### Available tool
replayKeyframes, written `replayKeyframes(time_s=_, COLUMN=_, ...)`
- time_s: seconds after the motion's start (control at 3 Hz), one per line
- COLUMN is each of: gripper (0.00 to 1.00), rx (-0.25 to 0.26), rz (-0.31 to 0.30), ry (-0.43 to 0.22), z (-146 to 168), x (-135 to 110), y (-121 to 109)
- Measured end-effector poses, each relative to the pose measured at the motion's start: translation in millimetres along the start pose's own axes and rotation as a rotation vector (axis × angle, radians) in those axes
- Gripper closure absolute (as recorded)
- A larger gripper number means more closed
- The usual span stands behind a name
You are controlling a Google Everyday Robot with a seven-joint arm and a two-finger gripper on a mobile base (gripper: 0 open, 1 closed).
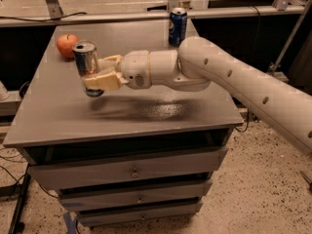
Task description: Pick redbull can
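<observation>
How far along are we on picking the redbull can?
Done: the grasp. The gripper is shut on the redbull can, over the left part of the table. In hand: the lift. The can's base appears clear of the tabletop, with a shadow below it. Left: little, perhaps raising it higher. The apple and the blue can stand apart at the back.

Cream gripper (95, 71) around silver-blue redbull can (84, 58); red apple (67, 45); grey table (146, 112).

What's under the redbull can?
Only bare table, with a gap between: the gripper, shut on the redbull can, holds it in the air. A finger covers part of its lower side.
</observation>
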State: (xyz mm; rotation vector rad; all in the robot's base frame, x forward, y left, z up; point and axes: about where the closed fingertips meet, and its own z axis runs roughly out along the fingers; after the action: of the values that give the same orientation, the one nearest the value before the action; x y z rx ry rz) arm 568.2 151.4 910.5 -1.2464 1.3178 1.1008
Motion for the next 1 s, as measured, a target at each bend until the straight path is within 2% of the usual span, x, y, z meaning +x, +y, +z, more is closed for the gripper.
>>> replayKeyframes(time_s=0.33, gripper=1.00, rx=0.000, rz=0.000, ry=0.000, z=0, x=0, y=0)
replayKeyframes(time_s=0.67, gripper=1.00, rx=-0.039, rz=-0.158, ry=0.009, z=6, x=-13, y=11)
replayKeyframes(time_s=1.0, gripper=1.00, rx=-0.159, rz=-0.544, ry=0.049, z=27, x=-57, y=51)
